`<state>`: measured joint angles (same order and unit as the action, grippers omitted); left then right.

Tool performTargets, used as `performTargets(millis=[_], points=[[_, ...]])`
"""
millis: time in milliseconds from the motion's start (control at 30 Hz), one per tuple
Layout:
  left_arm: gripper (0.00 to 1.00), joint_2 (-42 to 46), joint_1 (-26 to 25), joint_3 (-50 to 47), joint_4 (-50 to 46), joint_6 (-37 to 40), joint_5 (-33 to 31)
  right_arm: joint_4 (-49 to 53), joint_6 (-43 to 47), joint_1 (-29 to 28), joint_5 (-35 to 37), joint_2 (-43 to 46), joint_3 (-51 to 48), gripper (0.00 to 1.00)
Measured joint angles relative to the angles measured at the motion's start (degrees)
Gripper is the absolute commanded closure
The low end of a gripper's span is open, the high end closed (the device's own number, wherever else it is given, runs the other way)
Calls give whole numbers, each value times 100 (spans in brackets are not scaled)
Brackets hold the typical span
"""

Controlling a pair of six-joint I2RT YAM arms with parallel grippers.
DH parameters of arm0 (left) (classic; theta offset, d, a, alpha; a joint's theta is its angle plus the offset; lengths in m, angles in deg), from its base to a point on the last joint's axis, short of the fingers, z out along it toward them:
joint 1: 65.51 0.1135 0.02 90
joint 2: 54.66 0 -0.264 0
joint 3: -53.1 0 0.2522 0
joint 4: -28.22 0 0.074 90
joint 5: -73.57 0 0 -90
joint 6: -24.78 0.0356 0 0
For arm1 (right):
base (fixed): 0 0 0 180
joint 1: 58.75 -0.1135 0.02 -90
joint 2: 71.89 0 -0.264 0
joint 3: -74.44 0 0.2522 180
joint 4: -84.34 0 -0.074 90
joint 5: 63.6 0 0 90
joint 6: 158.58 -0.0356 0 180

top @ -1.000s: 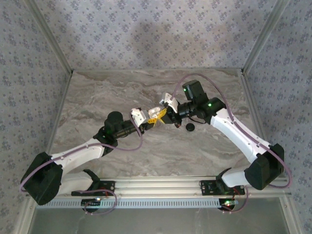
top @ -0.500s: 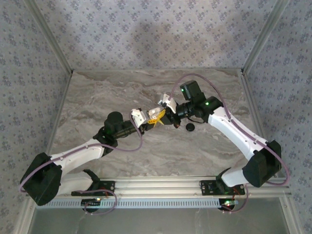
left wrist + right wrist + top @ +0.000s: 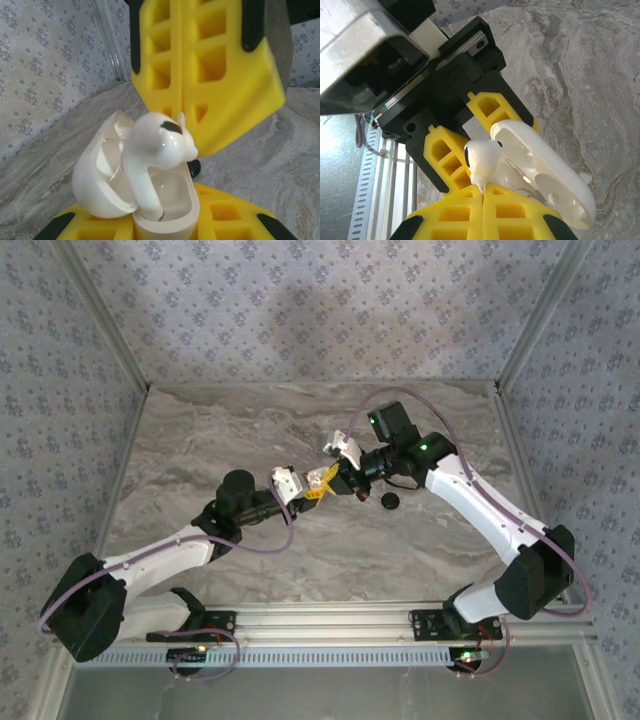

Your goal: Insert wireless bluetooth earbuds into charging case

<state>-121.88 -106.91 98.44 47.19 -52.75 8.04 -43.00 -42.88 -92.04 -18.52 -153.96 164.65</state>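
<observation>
White-black arms [image 3: 470, 502], yellow grippers [image 3: 482, 192], purple cables [image 3: 268, 549]

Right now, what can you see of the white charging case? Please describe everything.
The charging case is a small, glossy white plastic box with rounded corners. Its hinged lid stands open, tilted back. The left arm's yellow fingers clamp its base from both sides. One white earbud, gripped by the right arm's fingers, reaches with its stem down into the open base.

Earbud [image 3: 157, 150] stem in charging case [image 3: 172, 200], case in left hand [image 3: 160, 227], disc [image 3: 389, 500] on table [image 3: 200, 440] at right
</observation>
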Motion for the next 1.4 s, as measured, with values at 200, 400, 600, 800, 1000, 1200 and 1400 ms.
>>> performTargets(millis=[200, 400, 600, 800, 1000, 1200, 1400], points=[[89, 0, 0, 4, -96, 17, 0, 219, 26, 0, 11, -120, 48, 100], [89, 2, -24, 4, -111, 15, 2, 444, 118, 0, 13, -164, 131, 100], [89, 4, -26, 4, -105, 13, 52, 608, 221, -22, 52, -210, 254, 100], [89, 4, -28, 4, -87, -9, 133, 970, 511, -85, 103, -378, 452, 100], [89, 4, -28, 4, -15, -116, 284, 1318, 793, -138, 249, -409, 662, 100], [89, 4, -24, 4, 9, -201, 341, 1394, 848, -162, 345, -413, 728, 93], [89, 4, -22, 4, 4, -238, 332, 1388, 855, -164, 356, -413, 728, 86]])
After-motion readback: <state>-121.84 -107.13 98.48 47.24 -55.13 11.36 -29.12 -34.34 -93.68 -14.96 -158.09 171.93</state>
